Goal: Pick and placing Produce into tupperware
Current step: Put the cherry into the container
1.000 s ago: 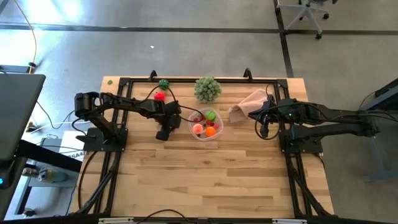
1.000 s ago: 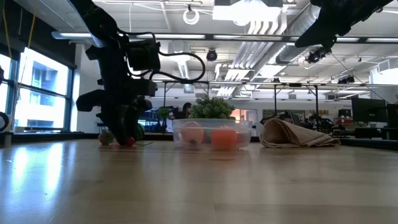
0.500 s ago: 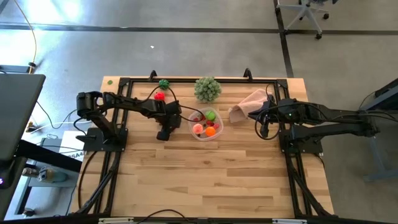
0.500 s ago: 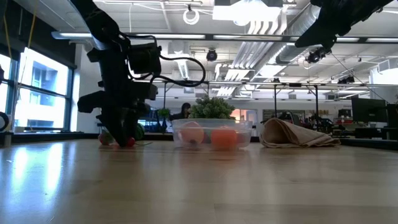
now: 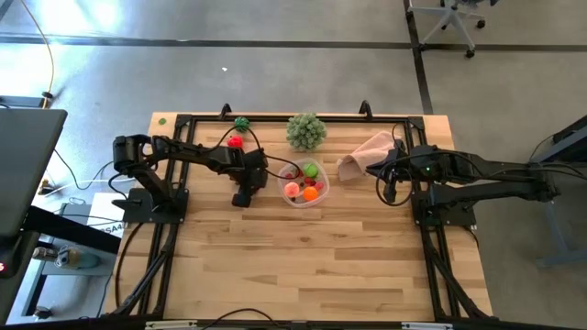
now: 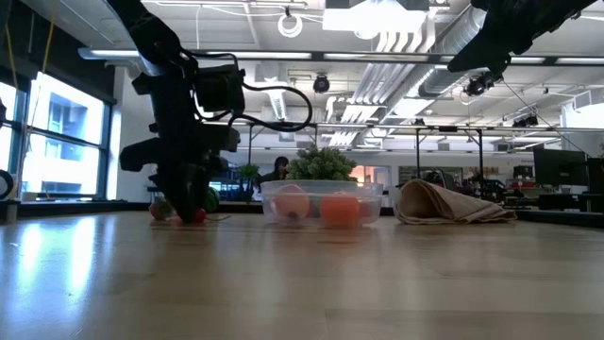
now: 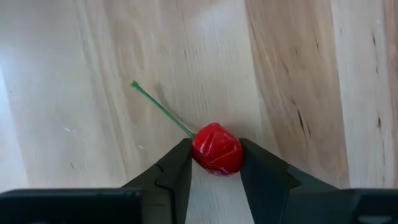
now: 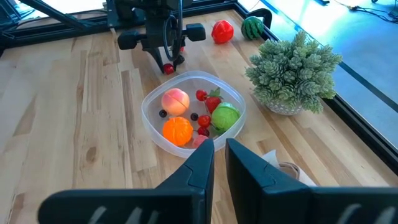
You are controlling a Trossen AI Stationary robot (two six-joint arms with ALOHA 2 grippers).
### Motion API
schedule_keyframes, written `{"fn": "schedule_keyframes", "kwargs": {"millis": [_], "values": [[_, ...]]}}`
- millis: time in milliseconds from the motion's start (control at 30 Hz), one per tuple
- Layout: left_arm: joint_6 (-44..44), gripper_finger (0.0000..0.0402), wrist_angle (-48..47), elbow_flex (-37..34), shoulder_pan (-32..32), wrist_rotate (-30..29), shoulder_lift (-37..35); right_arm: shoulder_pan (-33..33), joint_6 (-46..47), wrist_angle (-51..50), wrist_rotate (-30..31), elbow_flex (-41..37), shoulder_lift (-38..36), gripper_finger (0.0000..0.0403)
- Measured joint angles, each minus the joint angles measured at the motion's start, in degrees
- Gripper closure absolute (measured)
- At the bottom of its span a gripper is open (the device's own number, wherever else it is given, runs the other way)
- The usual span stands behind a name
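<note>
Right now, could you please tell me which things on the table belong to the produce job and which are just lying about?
Job:
- cherry, between the left tool's fingers
- tub, holding peach, orange and green fruit
- tomato and melon, not yet in

Lying about:
- leafy ball
- pink cloth, by the right tool

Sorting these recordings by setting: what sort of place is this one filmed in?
Probably a robotics lab or open workshop. The low view shows exposed ceiling ducts and strip lights; the high view shows a wooden table on a concrete floor, with an office chair nearby.
</note>
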Motion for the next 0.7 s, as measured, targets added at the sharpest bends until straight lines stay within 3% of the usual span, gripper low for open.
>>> {"fn": "schedule_keyframes", "kwargs": {"millis": [167,700], "values": [[-0.03,0.0305,0.36,-0.02,0.00,-0.04,0.02,0.01,-0.01,0.00,0.02,0.00,0.00,0.0373],[-1.25,0.0308,0.85,-0.08,0.00,-0.87,-0.13,0.01,0.00,0.00,0.06,0.00,0.00,0.0373]]}}
